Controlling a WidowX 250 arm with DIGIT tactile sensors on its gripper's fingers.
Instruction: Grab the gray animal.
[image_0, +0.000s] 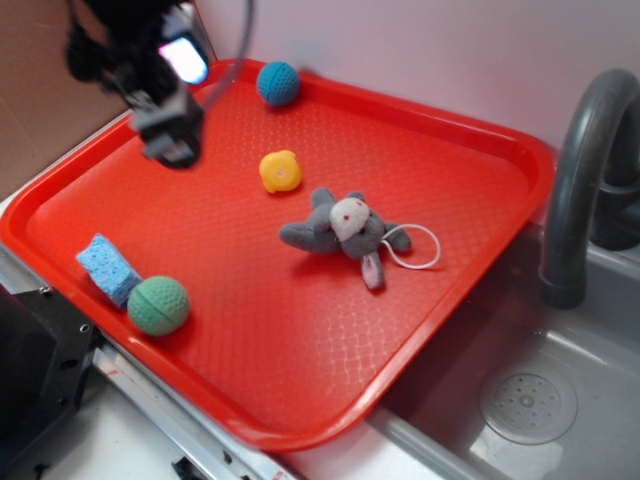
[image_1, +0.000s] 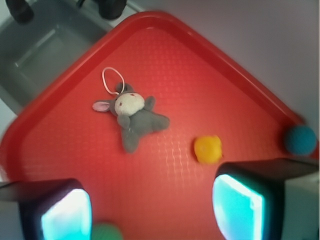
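The gray animal (image_0: 340, 232) is a small plush toy with a cream face and a thin white cord loop. It lies flat near the middle of the red tray (image_0: 470, 130). In the wrist view the gray animal (image_1: 132, 116) lies ahead of the jaws, left of centre. My gripper (image_0: 170, 140) hangs above the tray's back left part, well away from the toy. In the wrist view the gripper (image_1: 152, 210) is open, with red tray and the edge of the green ball between its two cyan-lit pads.
On the tray are a yellow toy (image_0: 280, 171), a blue knitted ball (image_0: 278, 83) at the back edge, a green ball (image_0: 158, 305) and a blue sponge (image_0: 108, 266) at the front left. A gray sink (image_0: 560, 400) with a dark faucet (image_0: 580, 170) lies to the right.
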